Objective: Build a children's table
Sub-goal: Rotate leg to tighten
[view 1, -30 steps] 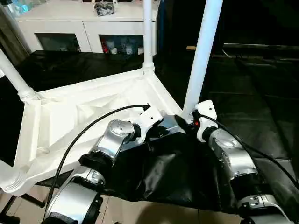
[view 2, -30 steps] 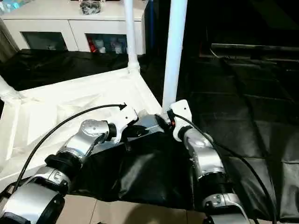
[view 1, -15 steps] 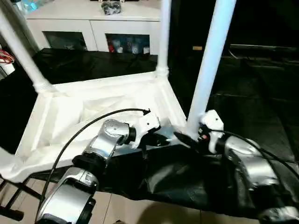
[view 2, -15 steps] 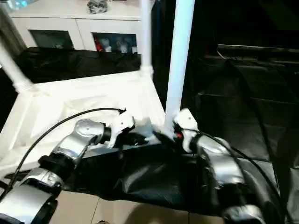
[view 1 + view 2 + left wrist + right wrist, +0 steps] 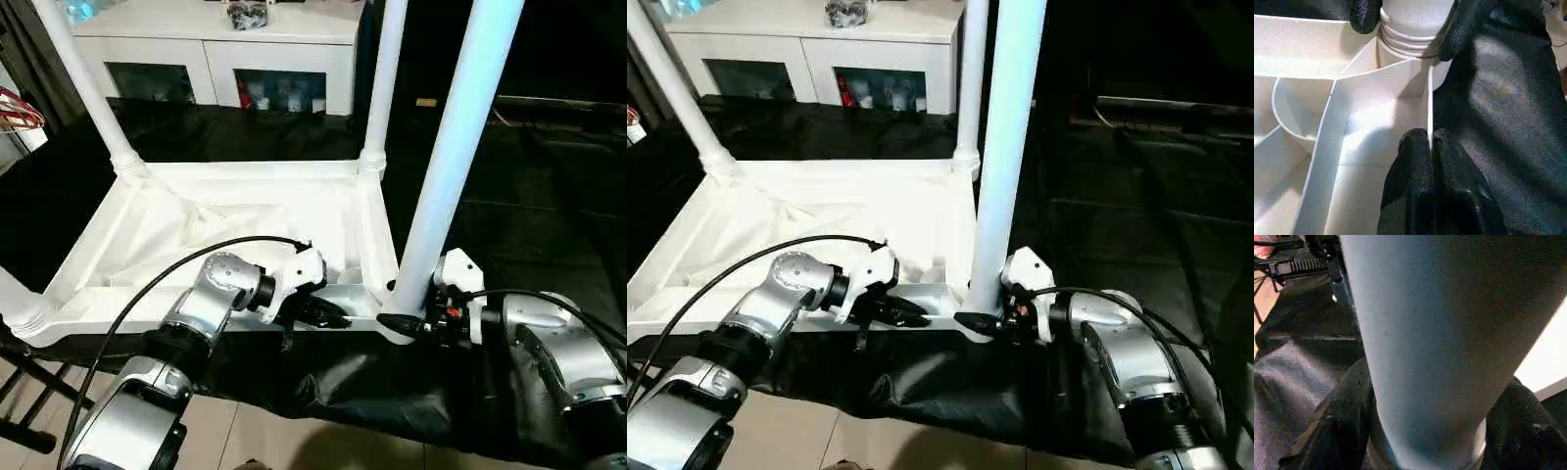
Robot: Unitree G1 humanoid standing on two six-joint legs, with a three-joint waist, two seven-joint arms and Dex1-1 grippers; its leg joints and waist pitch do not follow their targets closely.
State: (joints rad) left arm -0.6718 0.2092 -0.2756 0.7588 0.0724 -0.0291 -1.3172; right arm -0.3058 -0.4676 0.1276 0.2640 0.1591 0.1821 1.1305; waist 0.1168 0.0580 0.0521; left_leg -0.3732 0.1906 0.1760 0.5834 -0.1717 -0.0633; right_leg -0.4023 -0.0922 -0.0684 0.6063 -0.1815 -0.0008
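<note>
Left wrist view, nearest first: shows the left gripper [image 5: 1424,142] pinched on the thin raised rim [image 5: 1429,105] of the children's table [image 5: 235,168], one black finger on each face of the wall, just beside the corner socket [image 5: 1400,54]. Right wrist view: shows the right gripper [image 5: 1425,440] spread around the foot of the near right leg [image 5: 1449,333], one finger [image 5: 1342,426] on each flank; cannot tell whether pressed tight or merely touching. Lies upside down on the black cover [image 5: 549,196], underside ribs facing up, all four legs standing in the corner sockets: near left leg [image 5: 15,304], far left leg [image 5: 83,83], far right leg [image 5: 387,78], near right leg. Beyond the table, stands clear of the work: white cabinet [image 5: 225,44]. Judged step: seating or tightening the last leg, the near right one, while bracing the top against turning. Judged progress: late, with only final seating and turning the table upright left. Next move calls for a firm hold on the rim, steady force along the leg axis into the socket, and a check that the collar sits flush. Avoid side load on the leg, since tilt could jam it in the socket or drag the top across the cover.
</note>
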